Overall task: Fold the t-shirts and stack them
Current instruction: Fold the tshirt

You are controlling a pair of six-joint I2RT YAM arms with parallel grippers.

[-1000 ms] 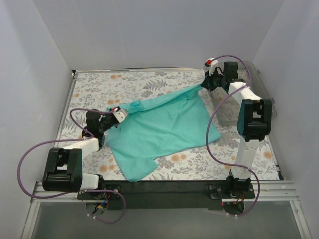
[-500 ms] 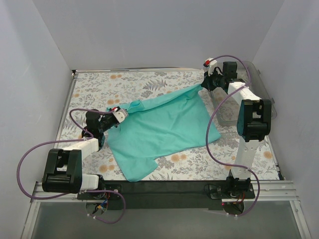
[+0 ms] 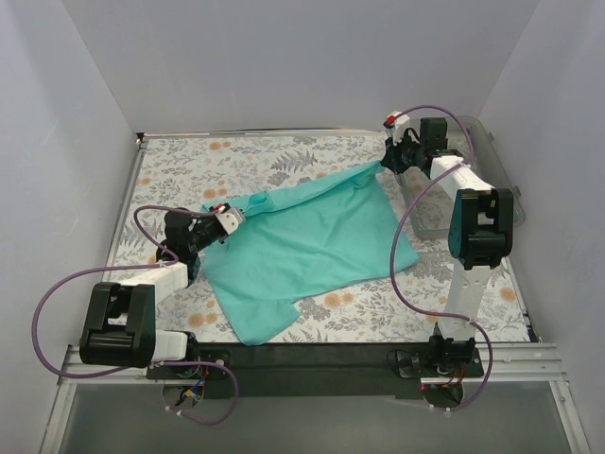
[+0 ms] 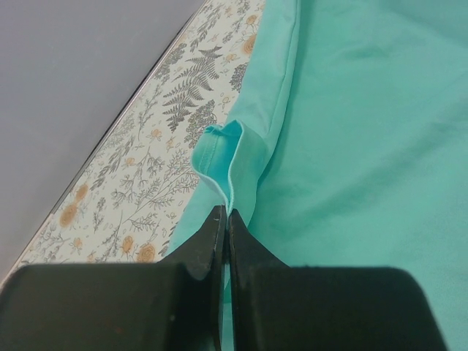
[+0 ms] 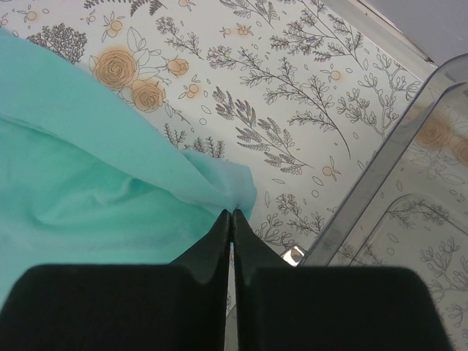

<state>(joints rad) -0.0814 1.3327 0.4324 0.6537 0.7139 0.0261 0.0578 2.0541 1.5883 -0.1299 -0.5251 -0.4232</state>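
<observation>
Left gripper (image 4: pixel 225 216): jaws closed on a thin fold of hem, toward the table's (image 3: pixel 180 165) left edge.
Right gripper (image 5: pixel 232 216): jaws pressed together on a corner of the same cloth, near the far right corner, beside a clear bin (image 5: pixel 395 183).
T-shirt (image 3: pixel 312 241): teal, spread mid-table, far edge drawn between both grippers.
Handling, by judgement: light, limp, prone to sag and crease; best pinched at hems and corners.

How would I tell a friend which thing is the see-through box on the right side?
Look at the flower-patterned table and follow it to its right edge. There sits a clear plastic bin, just past the corner of the teal t-shirt. Unlike the soft shirt, it is rigid and see-through, so the floral print shows through.
</observation>
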